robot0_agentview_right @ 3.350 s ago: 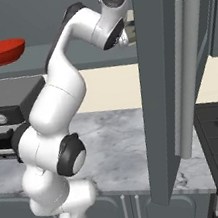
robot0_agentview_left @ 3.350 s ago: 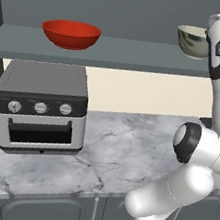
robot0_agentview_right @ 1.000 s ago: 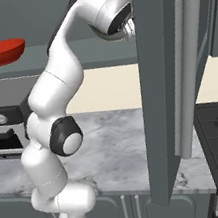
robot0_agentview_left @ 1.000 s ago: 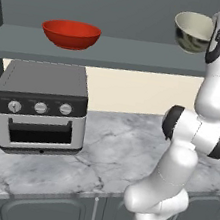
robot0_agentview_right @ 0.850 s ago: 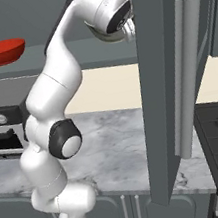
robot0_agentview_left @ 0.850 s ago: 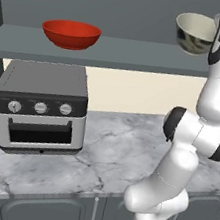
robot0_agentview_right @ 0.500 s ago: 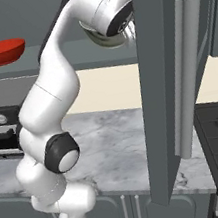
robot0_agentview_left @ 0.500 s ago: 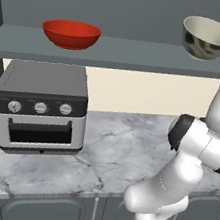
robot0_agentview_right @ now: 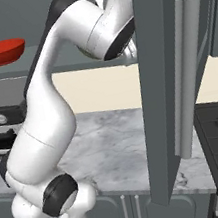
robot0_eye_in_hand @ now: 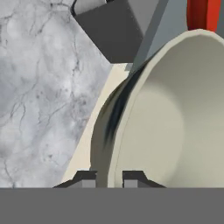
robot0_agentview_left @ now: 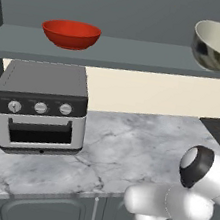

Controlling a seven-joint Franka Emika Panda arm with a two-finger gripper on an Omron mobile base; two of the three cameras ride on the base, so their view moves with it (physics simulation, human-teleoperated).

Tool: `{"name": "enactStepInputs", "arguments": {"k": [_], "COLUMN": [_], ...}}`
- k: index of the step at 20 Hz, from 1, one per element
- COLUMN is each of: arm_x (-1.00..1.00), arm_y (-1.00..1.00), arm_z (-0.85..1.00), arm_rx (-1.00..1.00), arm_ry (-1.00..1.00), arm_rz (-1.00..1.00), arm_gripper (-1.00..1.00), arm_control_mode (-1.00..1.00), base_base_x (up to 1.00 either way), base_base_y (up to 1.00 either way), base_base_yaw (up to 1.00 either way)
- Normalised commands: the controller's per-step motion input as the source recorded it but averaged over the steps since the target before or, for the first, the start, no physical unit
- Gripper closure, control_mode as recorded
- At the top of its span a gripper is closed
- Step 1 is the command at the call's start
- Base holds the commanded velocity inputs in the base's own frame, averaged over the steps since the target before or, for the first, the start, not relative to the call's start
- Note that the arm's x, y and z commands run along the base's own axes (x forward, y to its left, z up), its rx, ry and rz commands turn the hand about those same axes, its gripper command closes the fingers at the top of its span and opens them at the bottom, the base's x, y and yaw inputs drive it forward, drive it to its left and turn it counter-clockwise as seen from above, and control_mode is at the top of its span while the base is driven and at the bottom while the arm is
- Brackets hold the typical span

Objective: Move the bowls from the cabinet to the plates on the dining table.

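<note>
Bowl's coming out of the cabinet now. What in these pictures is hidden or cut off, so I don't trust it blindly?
- pincer: in the left base view, past the right edge; in the right base view, behind the cabinet door.
- cream bowl: far rim cut by the left base view's edge; its underside is unseen in the hand view.
- red bowl: a sliver at the hand view's top edge.
- toaster oven: dial markings too small.

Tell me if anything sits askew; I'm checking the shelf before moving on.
The cream bowl is tilted, lifted off the cabinet shelf, its rim pinched in the gripper. The red bowl sits level on the shelf.
</note>
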Motion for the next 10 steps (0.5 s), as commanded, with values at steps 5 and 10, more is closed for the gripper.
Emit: {"name": "enactStepInputs", "arguments": {"k": [5, 10], "arm_x": [-0.82, -0.76], "arm_y": [0.48, 0.41], "arm_z": [0.0, 0.0], "arm_rx": [-0.05, -0.07], "arm_ry": [-0.01, 0.04], "arm_rz": [0.0, -0.02], "arm_gripper": [1.0, 1.0], "arm_control_mode": [-1.0, -1.0], "base_base_x": [0.0, 0.0], "base_base_y": [0.0, 0.0], "base_base_yaw": [0.0, 0.0]}}
